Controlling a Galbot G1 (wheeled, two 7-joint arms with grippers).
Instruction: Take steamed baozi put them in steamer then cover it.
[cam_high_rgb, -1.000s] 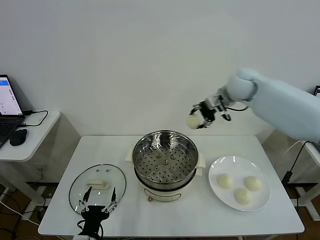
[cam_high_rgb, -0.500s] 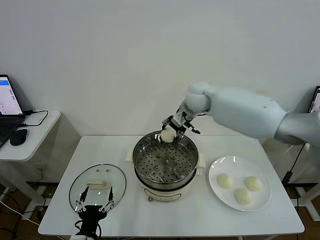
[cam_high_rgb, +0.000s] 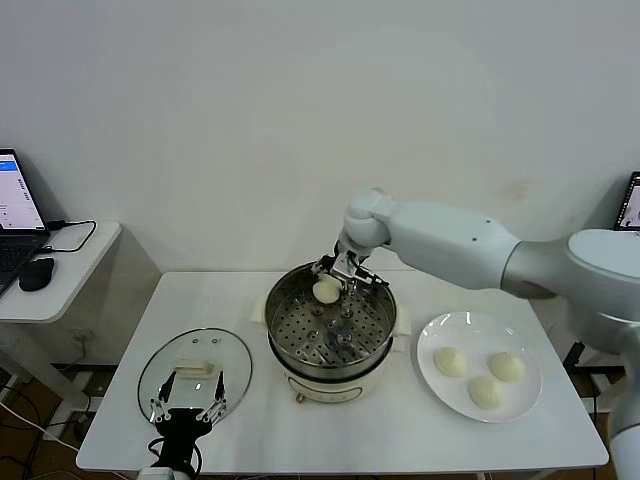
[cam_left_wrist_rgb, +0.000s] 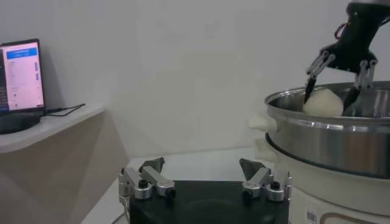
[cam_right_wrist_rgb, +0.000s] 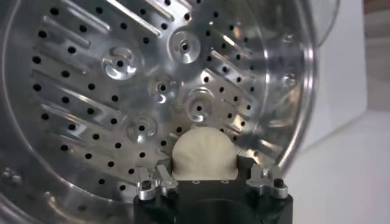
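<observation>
one baozi (cam_high_rgb: 326, 290) sits between the fingers of the right gripper (cam_high_rgb: 334, 279), which are now opening, above the far side of the steamer (cam_high_rgb: 331, 322). let go this high, it could roll on the perforated tray. the steamer holds nothing else; three buns wait on the plate (cam_high_rgb: 436, 380). the left gripper (cam_high_rgb: 187, 412) hangs spread wide by the cover (cam_high_rgb: 195, 368).

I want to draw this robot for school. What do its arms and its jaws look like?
The right arm is fat, smooth and pale blue-white, with a rounded ball-like joint near the wrist. The right gripper is black with thin silver finger links, dark tips and thin cables at the wrist. The left gripper has a black block body and the same silver links with round screw joints; its arm is not visible.
</observation>
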